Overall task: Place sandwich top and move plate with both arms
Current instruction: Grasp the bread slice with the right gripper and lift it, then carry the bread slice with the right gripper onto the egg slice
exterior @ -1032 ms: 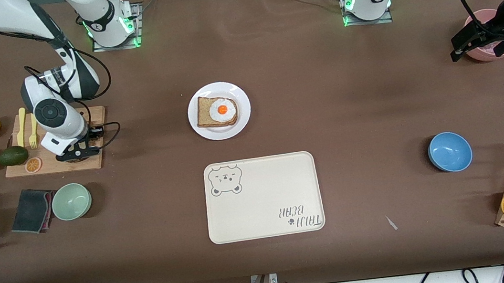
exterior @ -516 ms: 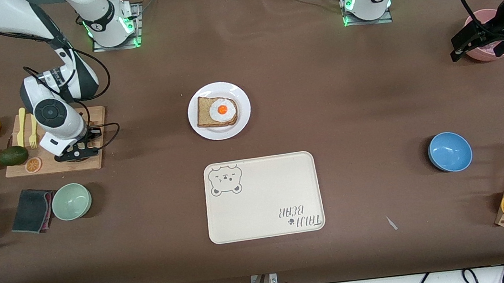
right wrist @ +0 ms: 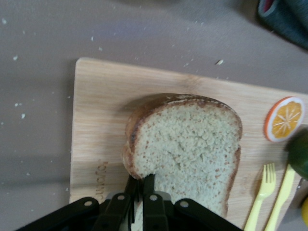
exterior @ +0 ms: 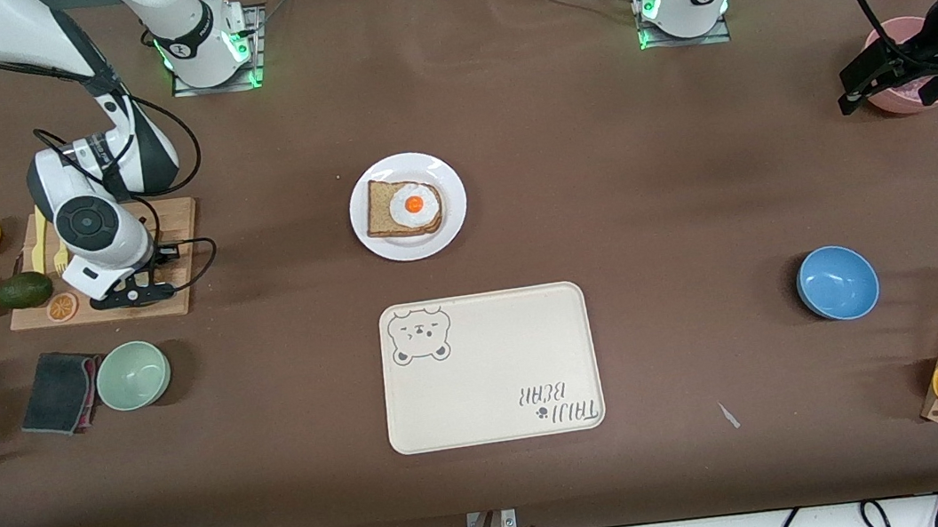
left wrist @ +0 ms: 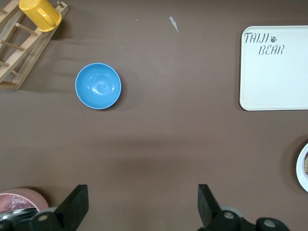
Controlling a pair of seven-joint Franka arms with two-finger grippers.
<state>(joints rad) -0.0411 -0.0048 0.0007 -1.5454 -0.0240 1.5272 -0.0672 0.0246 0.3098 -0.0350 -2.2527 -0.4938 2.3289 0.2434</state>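
"Fingers first: what are yours doing?"

"On my right arm, the right fingers [right wrist: 149, 192] are drawn narrow and clamped on the edge of the sandwich top [right wrist: 185, 144]. On my left arm, the left fingers [left wrist: 77, 206] are spread wide with nothing between them."

"Where is that slice?"

"Over the wooden cutting board [right wrist: 96, 106], at the right arm's end of the bench [exterior: 651, 214]. In the right wrist view it fills the middle of the frame, with the crumb face showing and my fingers biting its straight edge at the bottom. I cannot tell whether it rests on the board or hangs just above it. In the front view my own wrist covers it."

"What else is on the board?"

"An orange slice [right wrist: 285, 118] and a yellow fork [right wrist: 262, 192], beside the bread and apart from it."

"And the plate?"

"The plate [exterior: 372, 241] sits on the bench a little above the centre of the front view, well apart from the board. It carries the slice with the fried egg [exterior: 413, 205]. The cream tray [exterior: 492, 377] with the bear drawing lies nearer to the front camera than the plate, in the lower middle of that frame."

"Where does your left arm wait?"

"At its own end of the bench, up in the air over the bare brown top, just beside the pink bowl [left wrist: 21, 199]. The blue bowl [left wrist: 98, 85] shows in the upper part of the left wrist view."
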